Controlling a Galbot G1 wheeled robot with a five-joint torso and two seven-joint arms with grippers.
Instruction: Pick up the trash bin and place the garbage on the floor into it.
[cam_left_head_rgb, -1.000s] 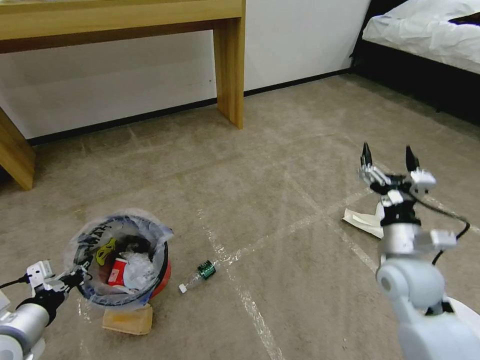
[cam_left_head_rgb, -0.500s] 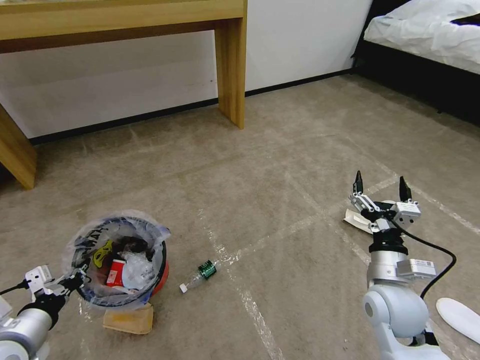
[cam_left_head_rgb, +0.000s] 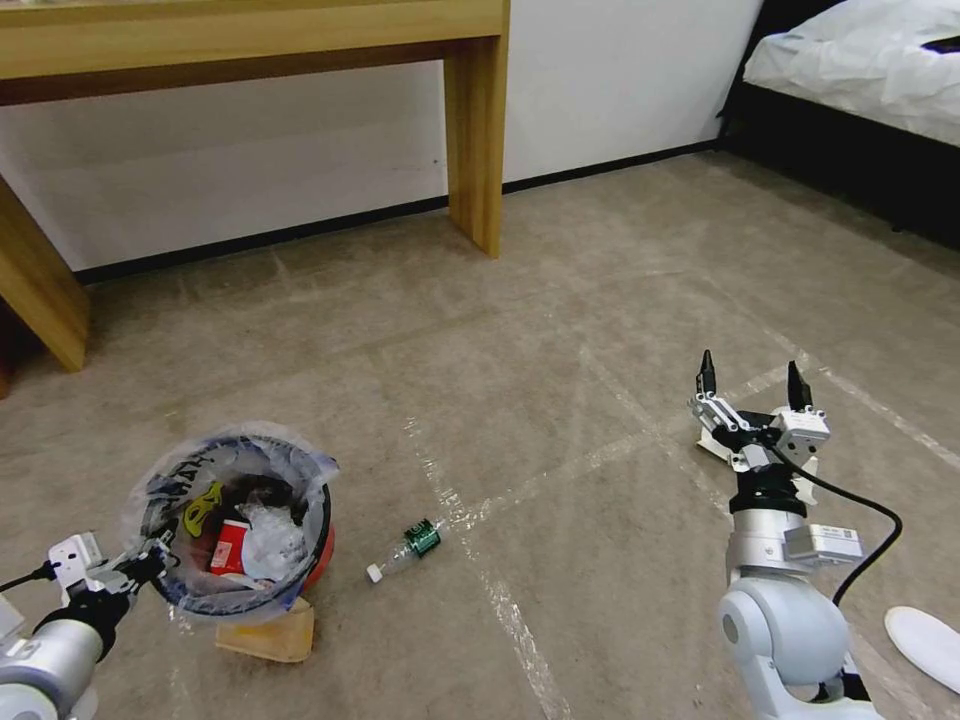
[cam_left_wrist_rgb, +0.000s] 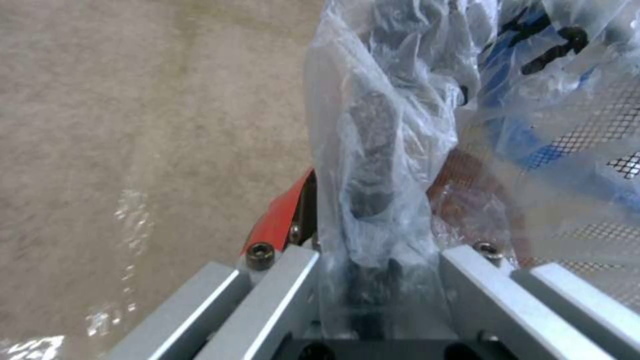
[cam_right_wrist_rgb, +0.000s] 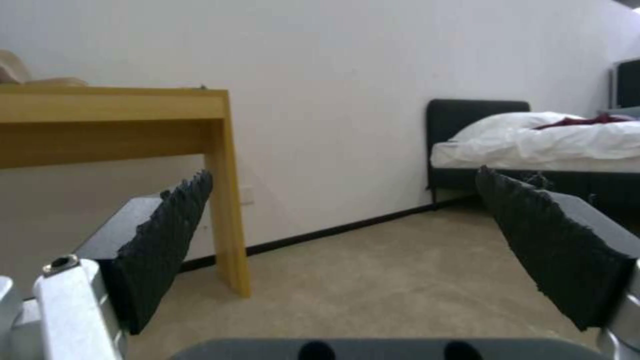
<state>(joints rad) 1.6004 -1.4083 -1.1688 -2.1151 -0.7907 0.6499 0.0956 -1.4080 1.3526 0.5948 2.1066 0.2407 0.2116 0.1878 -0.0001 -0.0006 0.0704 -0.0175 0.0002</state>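
Slightly lower right gripper (cam_left_head_rgb: 751, 369) than before

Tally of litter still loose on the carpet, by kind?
Clear bottle with green label: 1
Tan paper bag, partly under the trash bin: 1
White paper piece, behind the right gripper: 1
Total: 3

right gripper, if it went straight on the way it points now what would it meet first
The right gripper, open, points level across bare carpet. The way looks free until the white wall, just beside the wooden table leg; depth is unclear.
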